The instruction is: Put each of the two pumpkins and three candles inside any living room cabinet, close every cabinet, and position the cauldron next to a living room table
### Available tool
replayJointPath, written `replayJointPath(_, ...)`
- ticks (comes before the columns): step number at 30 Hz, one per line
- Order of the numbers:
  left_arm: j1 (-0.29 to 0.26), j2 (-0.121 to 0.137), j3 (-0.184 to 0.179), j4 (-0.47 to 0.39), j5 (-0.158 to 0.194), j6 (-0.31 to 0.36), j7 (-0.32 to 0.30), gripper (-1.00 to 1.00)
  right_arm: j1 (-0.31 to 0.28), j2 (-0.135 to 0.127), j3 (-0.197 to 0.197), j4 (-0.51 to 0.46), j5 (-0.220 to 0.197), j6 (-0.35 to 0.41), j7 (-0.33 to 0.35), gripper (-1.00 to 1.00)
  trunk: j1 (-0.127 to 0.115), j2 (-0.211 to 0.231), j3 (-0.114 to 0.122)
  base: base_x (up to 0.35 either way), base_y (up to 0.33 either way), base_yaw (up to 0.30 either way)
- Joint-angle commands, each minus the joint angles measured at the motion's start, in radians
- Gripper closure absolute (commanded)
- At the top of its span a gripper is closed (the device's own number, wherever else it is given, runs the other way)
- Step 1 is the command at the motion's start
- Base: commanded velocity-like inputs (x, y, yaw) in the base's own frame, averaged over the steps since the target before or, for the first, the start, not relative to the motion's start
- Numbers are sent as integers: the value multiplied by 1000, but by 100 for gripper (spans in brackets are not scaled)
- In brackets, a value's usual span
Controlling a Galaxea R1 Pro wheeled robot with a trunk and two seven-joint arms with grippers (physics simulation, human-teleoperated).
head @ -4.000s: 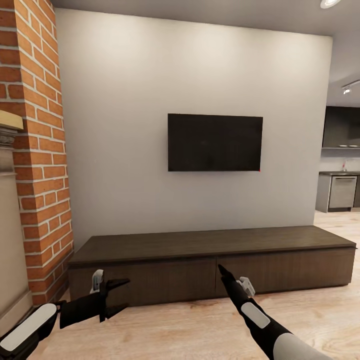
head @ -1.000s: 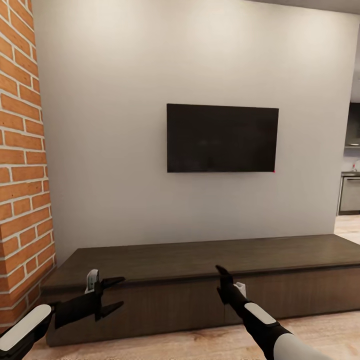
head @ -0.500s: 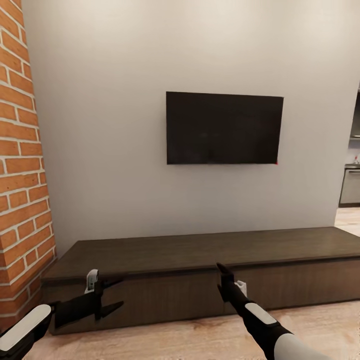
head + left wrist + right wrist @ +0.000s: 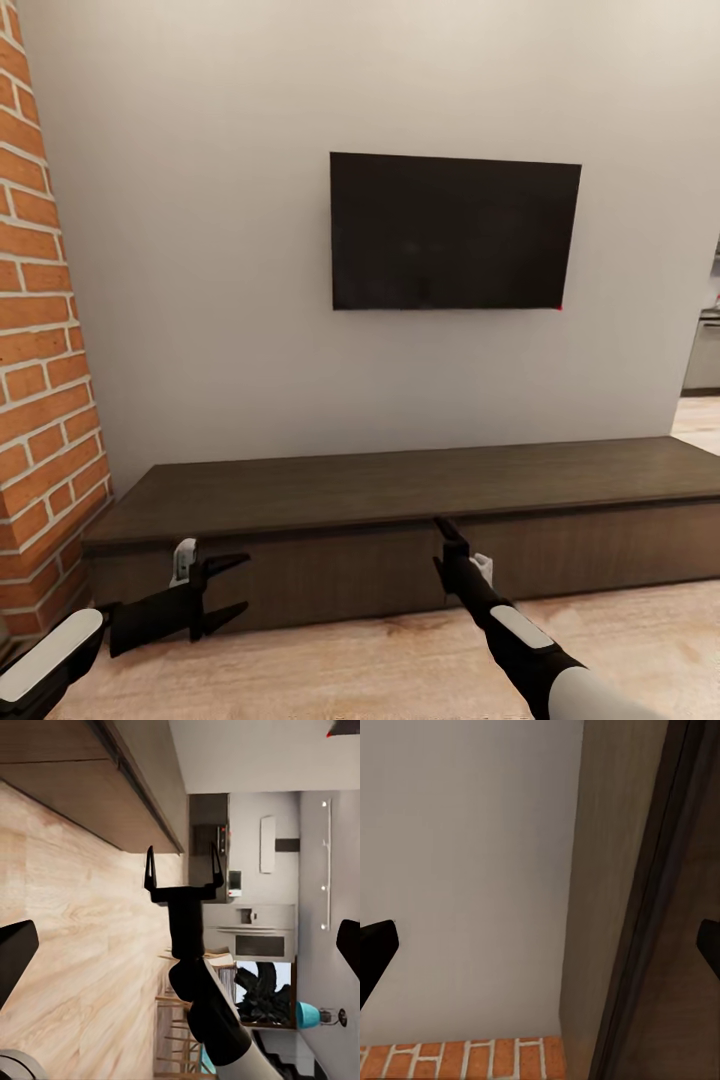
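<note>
The cabinet [image 4: 400, 520] is dark brown with a faint wood grain. Above it hang a black screen [image 4: 455, 232] and a plain pale grey wall [image 4: 200, 250]. The brick column [image 4: 35, 330] is orange-red with light mortar lines. The floor [image 4: 380, 670] is light, streaked wood. Both pincers, left [image 4: 232, 587] and right [image 4: 445, 545], are black.

both arms reach forward — left hand [image 4: 228, 590] open, right hand [image 4: 447, 545] seemingly open.

Wall-mounted black television [image 4: 455, 231] on grey wall [image 4: 210, 250]; red brick column [image 4: 35, 330] at left; light wood floor [image 4: 350, 665] below
</note>
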Motion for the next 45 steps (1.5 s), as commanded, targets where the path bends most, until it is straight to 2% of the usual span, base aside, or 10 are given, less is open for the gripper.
replayJointPath(1,-1,1,-4,1,-2,0,-8,-100,-1,-1,6,1,-11,4,11,-100,0,-1,-5,0,0,0)
replayJointPath(39,-1,0,-4,0,-2,0,-8,-100,-1,0,6,0,-10,2,29,-100,17,-10,-152,0,0,0)
replayJointPath(45,-1,0,-4,0,-2,0,-10,-100,-1,0,6,0,-9,1,28,-100,17,-10,-152,0,0,0)
